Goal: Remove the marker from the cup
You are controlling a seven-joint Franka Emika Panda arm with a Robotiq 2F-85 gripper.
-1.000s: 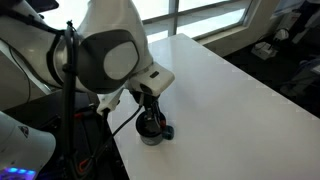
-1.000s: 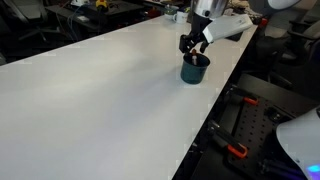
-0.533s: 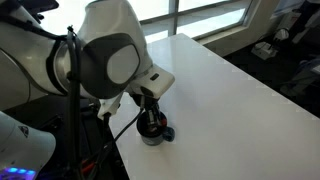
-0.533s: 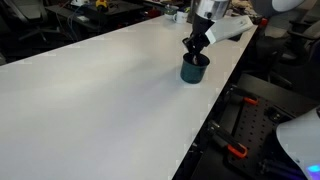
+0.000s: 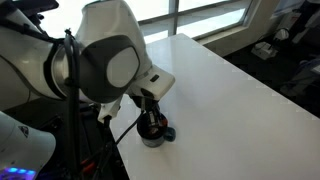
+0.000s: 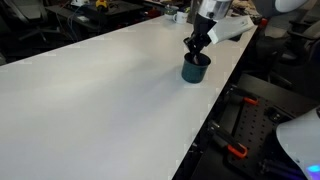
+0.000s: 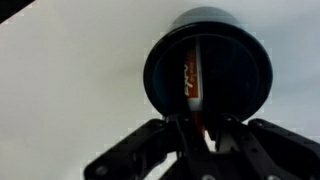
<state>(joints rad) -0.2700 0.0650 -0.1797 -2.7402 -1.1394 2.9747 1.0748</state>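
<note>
The cup (image 7: 156, 72) is dark and round, seen from straight above in the wrist view. The marker (image 7: 191, 76), reddish-orange with a dark part, leans inside it. My gripper (image 7: 200, 128) reaches into the cup from the bottom of the frame, its jaws shut on the marker's near end. In both exterior views the gripper (image 5: 150, 117) (image 6: 196, 50) stands over the cup (image 5: 153, 135) (image 6: 194, 72), fingers dipping into its mouth. The marker is too small to make out there.
The cup stands near an edge of a wide white table (image 5: 225, 90) (image 6: 95, 95). Its handle (image 5: 168, 132) points sideways. Beyond that edge lie dark equipment and cables (image 6: 245, 130). Windows and clutter sit behind the table.
The jaws have closed from open onto the marker. The arm and the cup have hardly shifted.
</note>
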